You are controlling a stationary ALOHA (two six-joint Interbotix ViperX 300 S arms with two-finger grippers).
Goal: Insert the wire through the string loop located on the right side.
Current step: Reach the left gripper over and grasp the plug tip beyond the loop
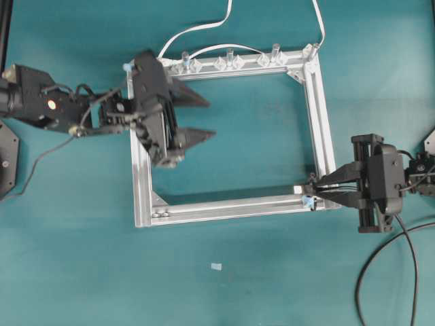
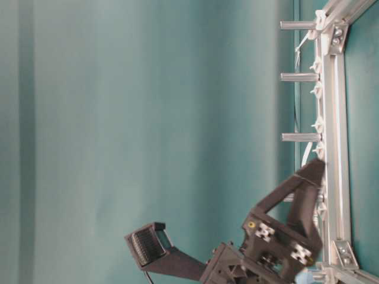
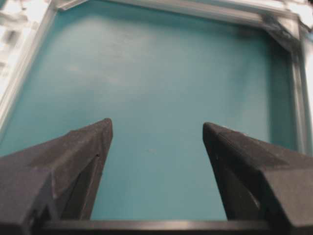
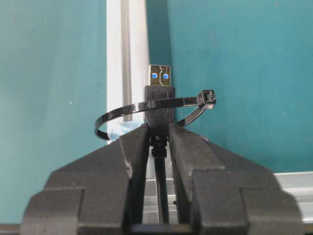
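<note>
Pinching the plug end of the wire (image 4: 159, 105) just behind its metal tip, the right tool (image 4: 159, 134) holds it pointing away from the wrist so the tip leads into the string loop (image 4: 146, 110); in the right wrist view the plug stands in front of or within the black band, the metal tip showing above it, and I cannot tell for certain whether it has passed fully through. The loop stands at the frame's corner nearest the desk's right edge, a pale blue bit at its base marking where it is fixed to the aluminium frame (image 1: 319, 115). From overhead, the right tool (image 1: 319, 189) sits right at that corner, with the wire (image 1: 380, 265) trailing off behind it toward the desk's near right corner, slack enough to feed. The left tool (image 1: 204, 119) hovers over the frame's left side with its fingers spread wide and nothing between them, facing across the open middle of the frame, probably placed to receive the plug once it emerges from the loop. A flat white cable (image 1: 204, 28) runs off the far rail, clear of the work.
</note>
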